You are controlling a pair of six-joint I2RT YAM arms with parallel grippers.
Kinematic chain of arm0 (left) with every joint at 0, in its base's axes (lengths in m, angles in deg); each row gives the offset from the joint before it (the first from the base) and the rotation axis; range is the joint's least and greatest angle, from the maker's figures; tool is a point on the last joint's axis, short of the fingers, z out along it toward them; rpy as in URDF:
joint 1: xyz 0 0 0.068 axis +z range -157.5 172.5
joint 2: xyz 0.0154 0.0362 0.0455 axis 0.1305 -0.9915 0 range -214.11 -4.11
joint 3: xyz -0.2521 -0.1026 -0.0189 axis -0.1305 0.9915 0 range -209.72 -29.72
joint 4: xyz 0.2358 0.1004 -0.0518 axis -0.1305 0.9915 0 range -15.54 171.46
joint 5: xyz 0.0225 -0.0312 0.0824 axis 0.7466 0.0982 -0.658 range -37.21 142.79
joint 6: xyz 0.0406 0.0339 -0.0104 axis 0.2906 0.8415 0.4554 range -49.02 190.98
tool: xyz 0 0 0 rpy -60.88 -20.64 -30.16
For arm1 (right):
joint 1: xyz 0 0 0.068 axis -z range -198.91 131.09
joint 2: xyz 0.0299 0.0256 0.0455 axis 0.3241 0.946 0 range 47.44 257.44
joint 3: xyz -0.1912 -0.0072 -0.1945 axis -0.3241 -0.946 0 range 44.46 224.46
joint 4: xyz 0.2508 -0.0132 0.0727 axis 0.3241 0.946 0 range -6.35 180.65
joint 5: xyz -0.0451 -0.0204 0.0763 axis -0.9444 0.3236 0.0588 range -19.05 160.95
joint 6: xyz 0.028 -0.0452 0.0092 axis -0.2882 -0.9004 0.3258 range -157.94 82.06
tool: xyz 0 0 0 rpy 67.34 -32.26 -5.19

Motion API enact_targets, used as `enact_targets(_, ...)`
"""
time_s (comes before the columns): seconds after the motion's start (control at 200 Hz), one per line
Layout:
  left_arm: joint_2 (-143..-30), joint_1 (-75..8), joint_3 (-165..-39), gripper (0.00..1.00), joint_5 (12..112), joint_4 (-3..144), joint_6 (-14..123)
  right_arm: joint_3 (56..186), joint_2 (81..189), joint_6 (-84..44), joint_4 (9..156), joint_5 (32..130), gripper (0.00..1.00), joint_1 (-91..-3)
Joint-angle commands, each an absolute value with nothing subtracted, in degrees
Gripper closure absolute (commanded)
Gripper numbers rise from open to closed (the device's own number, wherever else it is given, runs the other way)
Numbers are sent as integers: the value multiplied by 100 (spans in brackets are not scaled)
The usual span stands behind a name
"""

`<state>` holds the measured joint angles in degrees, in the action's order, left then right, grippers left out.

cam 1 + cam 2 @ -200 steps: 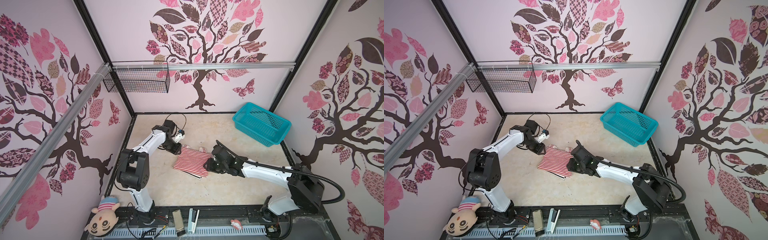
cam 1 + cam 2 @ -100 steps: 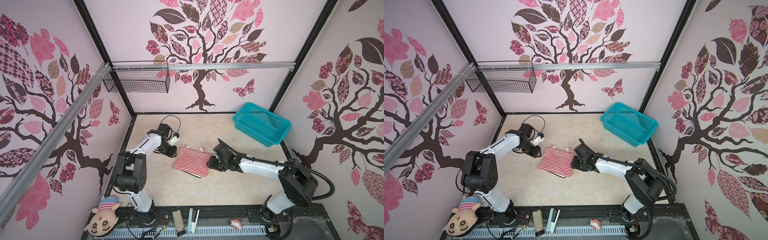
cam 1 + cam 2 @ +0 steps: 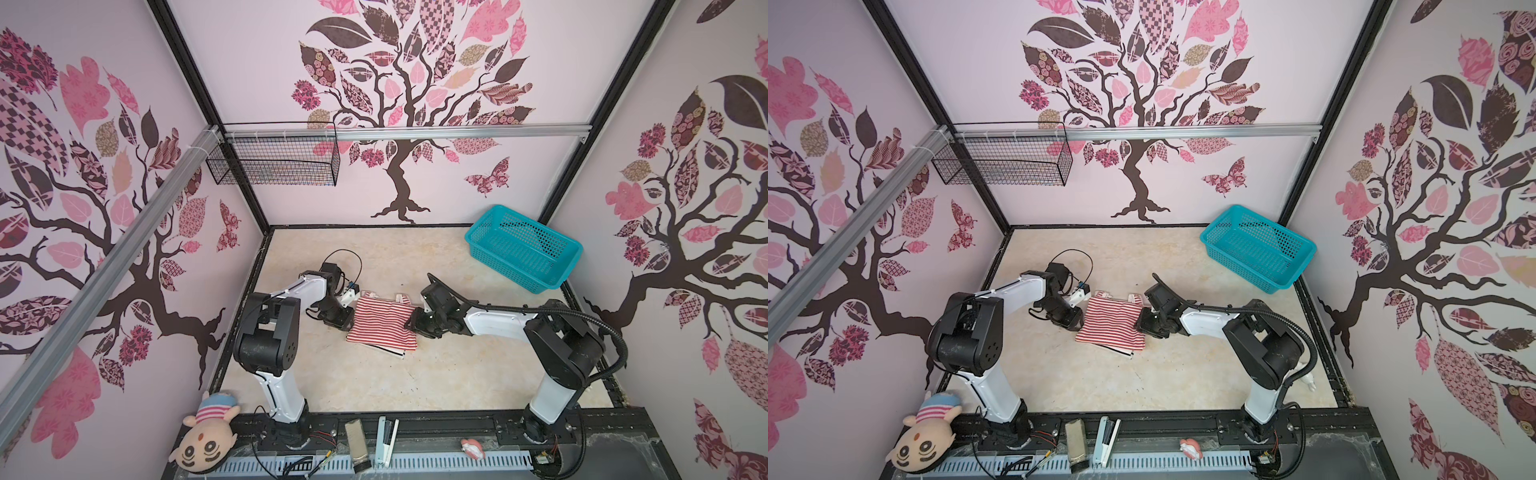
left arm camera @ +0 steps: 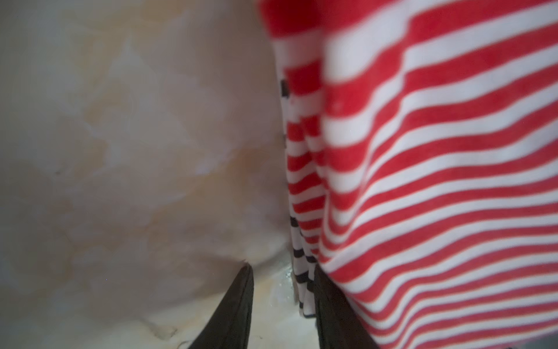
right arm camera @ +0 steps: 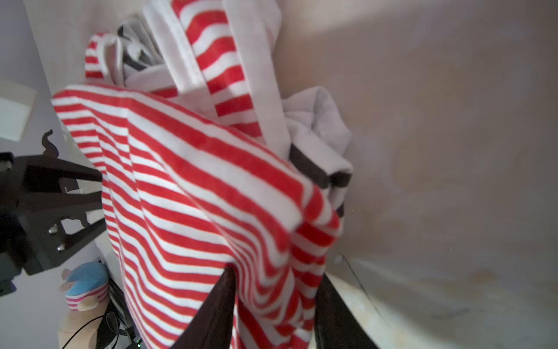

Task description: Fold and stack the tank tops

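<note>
1. Both top views: two tank tops are stacked mid-frame on the table (image 3: pixel 374 386). The red-and-white tank top (image 3: pixel 381 326) is on top, straps toward the back wall. The black-and-white tank top (image 3: pixel 388 350) shows only as a sliver under its lower edge.
2. Same views: the left gripper (image 3: pixel 348 322) touches the stack's left edge and the right gripper (image 3: pixel 411 323) touches its right edge. I can't tell the finger gap from up here.
3. Count: two arms, two tops, one teal basket (image 3: pixel 511 270) upper right and well apart from the stack, one wire basket (image 3: pixel 274 166) upper left on the rail, and one plush doll (image 3: pixel 203 436) lower left, off the table.
4. Left wrist view only: the left gripper (image 4: pixel 280 269) has its fingers apart, with bare table in the gap. The black-and-white edge (image 4: pixel 299 266) lies against one finger, and red-and-white cloth (image 4: pixel 437 151) drapes over that same finger. No clamp is visible.
5. Right wrist view only: the right gripper (image 5: pixel 276 272) fingers are apart around a bunched fold of the red-and-white top (image 5: pixel 196 181). The left gripper (image 5: pixel 102 199) shows at the far edge with its tips spread, and the doll (image 5: pixel 87 284) is beyond it.
</note>
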<state>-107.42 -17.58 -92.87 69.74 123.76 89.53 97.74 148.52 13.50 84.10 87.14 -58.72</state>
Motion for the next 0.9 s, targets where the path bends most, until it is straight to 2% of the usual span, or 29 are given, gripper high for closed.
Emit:
enact_targets(0.0, -10740, -1752, -9033, 63, 7250, 12254, 8952, 10116, 15172, 1362, 8103, 9056, 56, -5683)
enact_targets(0.15, -10777, -1760, -8959, 63, 7444, 12239, 8885, 10653, 15539, 1255, 8309, 9276, 56, -5540)
enact_targets(0.28, -10556, -1743, -8913, 63, 7246, 12180, 8845, 10842, 15417, 1011, 8641, 9142, 54, -5524)
enact_targets(0.365, -10290, -1710, -8841, 61, 6831, 12017, 8788, 11032, 15171, 629, 9271, 8734, 50, -5509)
enact_targets(0.415, -10106, -1622, -8842, 59, 6557, 11906, 8729, 11112, 14937, 419, 9639, 8416, 41, -5509)
enact_targets(0.51, -9860, -1199, -8995, 48, 6535, 11882, 8624, 11186, 14452, 50, 10266, 7767, 18, -5426)
enact_targets(0.61, -9728, -624, -9282, 41, 6708, 11892, 8489, 11160, 13992, -266, 10806, 7322, 2, -5007)
enact_targets(0.69, -9621, -124, -9453, 38, 7029, 11758, 8353, 10934, 13582, -532, 10946, 7329, 0, -4336)
enact_targets(0.76, -9439, 274, -9420, 30, 7343, 11377, 8096, 10662, 13155, -672, 10890, 7378, 0, -3573)
enact_targets(0.79, -9312, 416, -9305, 13, 7443, 11057, 7925, 10478, 12951, -718, 10759, 7369, 0, -3237)
enact_targets(0.82, -9149, 533, -9095, 3, 7539, 10666, 7762, 10291, 12747, -751, 10582, 7305, 0, -2928)
enact_targets(0.895, -8694, 654, -8486, 2, 7702, 9606, 7489, 9784, 12357, -816, 10172, 7358, 0, -2140)
